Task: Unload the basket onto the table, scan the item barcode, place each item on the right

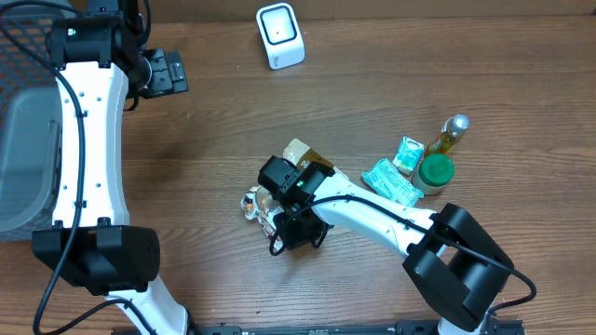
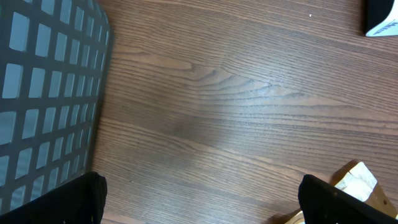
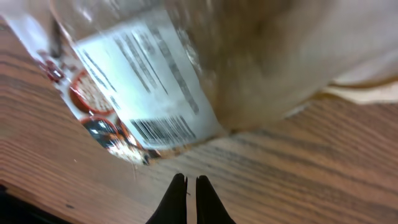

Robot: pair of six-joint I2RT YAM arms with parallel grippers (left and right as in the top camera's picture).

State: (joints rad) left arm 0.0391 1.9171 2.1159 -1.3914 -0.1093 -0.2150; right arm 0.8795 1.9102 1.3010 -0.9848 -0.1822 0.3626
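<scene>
The item [image 1: 299, 152] is a clear bag of tan food with a red-and-white printed end [image 1: 251, 203], lying mid-table. My right gripper [image 1: 282, 221] sits over it. In the right wrist view the bag [image 3: 249, 68] fills the top, its white label and barcode [image 3: 163, 129] facing the camera. The right gripper [image 3: 191, 180] is shut just below the bag's edge, with nothing seen between the fingers. The white scanner [image 1: 279, 35] stands at the far edge. My left gripper [image 1: 164, 72] hangs open at the far left, over bare wood in its own view [image 2: 199, 202].
A grey wire basket [image 1: 23, 140] fills the left side, its wall [image 2: 43, 93] also showing in the left wrist view. At right lie two green packets [image 1: 392, 182] [image 1: 407, 154], a green-lidded jar [image 1: 434, 170] and an oil bottle [image 1: 450, 135].
</scene>
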